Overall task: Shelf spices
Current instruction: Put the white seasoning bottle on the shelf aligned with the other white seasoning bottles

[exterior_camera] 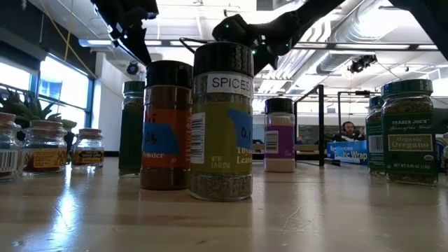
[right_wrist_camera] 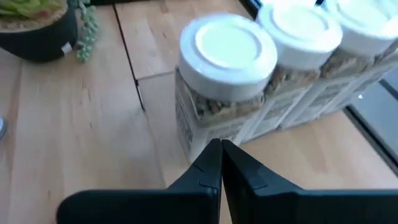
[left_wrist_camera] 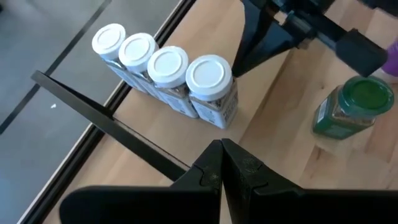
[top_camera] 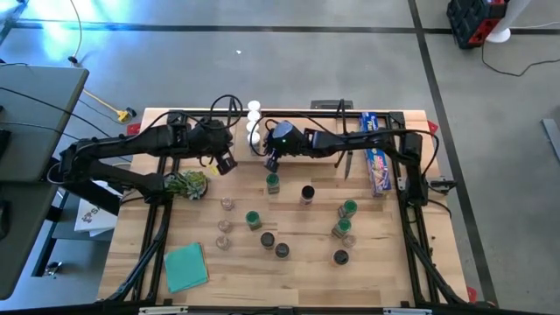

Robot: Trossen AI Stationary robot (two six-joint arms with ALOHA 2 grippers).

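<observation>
Spices are seen in two groups: four white-lidded jars (left_wrist_camera: pixel 163 78) are lined up in a touching row on the shelf (left_wrist_camera: pixel 134 134) at the far edge of the table (top_camera: pixel 385 262), while the remaining jars are scattered upright over the middle and near part of the wood. Among the loose ones, a green-lidded jar (top_camera: pixel 273 182) is placed just near of the shelf, a black-lidded jar (top_camera: pixel 307 193) to its right, and a labelled "SPICES" jar (exterior_camera: pixel 222 120) is caught large in the low view. Both arms are brought in over the far middle of the table. The left gripper (left_wrist_camera: pixel 221 163) is held just left of the white-lidded row, its fingers pressed together with nothing between them. The right gripper (right_wrist_camera: pixel 221 163) is held close beside the near end of that row, fingers likewise pressed together and empty. A blue wrap box (top_camera: pixel 376 154) is laid at the far right, a potted plant (top_camera: pixel 187 184) at the left, and a teal cloth (top_camera: pixel 185 266) at the near left corner.
</observation>
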